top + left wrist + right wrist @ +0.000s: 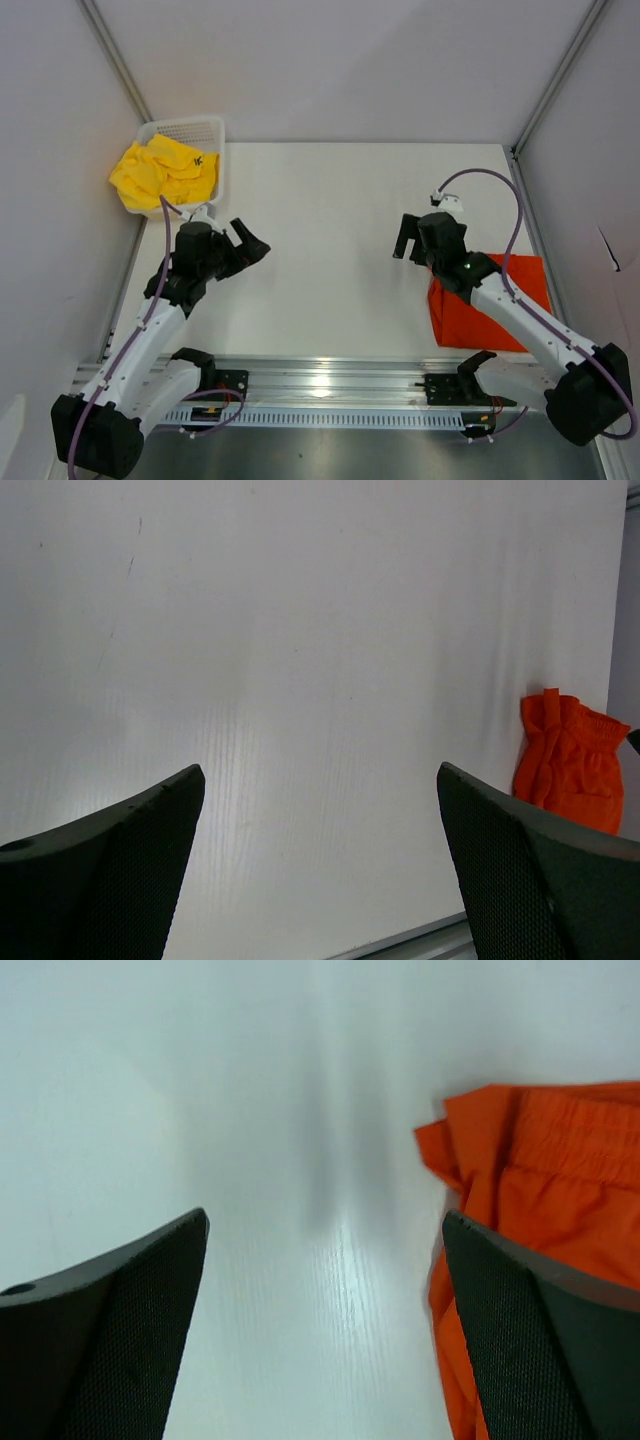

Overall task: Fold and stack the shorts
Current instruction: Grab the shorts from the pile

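Note:
The orange-red shorts (488,305) lie folded on the table at the right, partly under my right arm; they also show at the right edge of the left wrist view (570,762) and beside my right fingers (545,1180). The yellow shorts (165,172) sit crumpled in the basket at the back left, spilling over its left rim. My right gripper (409,240) is open and empty, just left of the orange-red shorts (325,1250). My left gripper (250,243) hangs open and empty over bare table (320,810), below the basket.
The white mesh basket (210,128) stands in the back left corner against the wall. Grey walls close the table on three sides. A metal rail (320,385) with the arm bases runs along the near edge.

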### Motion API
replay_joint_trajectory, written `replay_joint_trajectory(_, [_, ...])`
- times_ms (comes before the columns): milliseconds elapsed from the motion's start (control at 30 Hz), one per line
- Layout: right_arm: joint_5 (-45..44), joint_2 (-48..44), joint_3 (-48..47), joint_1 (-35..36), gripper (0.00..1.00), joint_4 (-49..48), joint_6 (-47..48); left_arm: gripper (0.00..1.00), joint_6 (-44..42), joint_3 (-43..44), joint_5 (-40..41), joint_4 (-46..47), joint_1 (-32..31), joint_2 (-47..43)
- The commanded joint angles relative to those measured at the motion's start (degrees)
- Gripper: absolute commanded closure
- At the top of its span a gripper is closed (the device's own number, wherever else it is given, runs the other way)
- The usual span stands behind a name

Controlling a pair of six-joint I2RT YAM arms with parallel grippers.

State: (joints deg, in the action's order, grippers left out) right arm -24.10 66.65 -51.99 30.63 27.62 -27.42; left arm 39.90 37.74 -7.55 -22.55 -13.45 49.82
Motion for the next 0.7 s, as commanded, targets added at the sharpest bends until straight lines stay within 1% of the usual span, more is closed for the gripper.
replay_joint_trajectory(0, [7.22, -5.47, 9.78, 0.30, 0.01, -15.46, 3.51, 0.01, -0.52, 2.69, 1.84, -2.41, 1.15, -1.83])
replay_joint_trajectory(33, [6.61, -6.61, 11.37, 0.65, 0.01, -18.36, 3.17, 0.01, -0.52, 2.87, 2.19, -2.50, 1.32, -1.92])
replay_joint_trajectory(100, [5.56, -8.81, 15.85, 0.92, 0.00, -21.10, 1.93, 0.01, -1.23, 3.39, 3.06, -3.12, 1.76, -1.92])
replay_joint_trajectory(133, [5.73, -9.34, 17.43, 1.27, 0.01, -24.94, 2.54, 0.01, -1.58, 4.09, 4.03, -3.47, 2.20, -1.75])
replay_joint_trajectory(167, [5.47, -10.65, 20.32, 1.71, 0.01, -26.72, 4.20, 0.01, -2.36, 4.71, 4.38, -3.56, 2.38, -1.57])
replay_joint_trajectory(233, [5.64, -11.72, 22.53, 2.15, 0.00, -31.46, 5.62, 0.01, -2.81, 5.15, 4.83, -3.38, 3.43, -0.79])
replay_joint_trajectory(367, [7.48, -10.85, 24.39, 1.89, 0.01, -31.04, 7.90, 0.01, -0.54, 8.05, 3.51, -5.22, 6.59, 1.59])
replay_joint_trajectory(400, [8.88, -10.49, 25.78, 1.89, 0.01, -32.35, 8.69, 0.01, -0.26, 8.75, 2.81, -5.75, 7.73, 2.20])
replay_joint_trajectory(433, [9.68, -10.75, 26.49, 1.97, 0.01, -33.32, 8.70, 0.01, -0.35, 10.93, 1.76, -6.89, 9.83, 3.69])
replay_joint_trajectory(467, [12.12, -11.45, 27.19, 1.97, 0.01, -34.29, 8.87, 0.01, -0.44, 12.00, 1.92, -7.59, 10.81, 4.49])
replay_joint_trajectory(533, [14.07, -12.07, 29.13, 2.15, 0.00, -37.71, 9.40, 0.01, -0.17, 14.45, 2.19, -9.26, 13.88, 6.85])
replay_joint_trajectory(600, [14.35, -12.25, 28.87, 2.32, 0.01, -37.29, 9.32, 0.01, 0.44, 17.97, 2.01, -10.50, 17.56, 8.35])
replay_joint_trajectory(667, [14.25, -12.25, 28.87, 2.24, 0.00, -37.28, 9.31, 0.01, 2.11, 21.48, 1.93, -10.68, 19.25, 10.54])
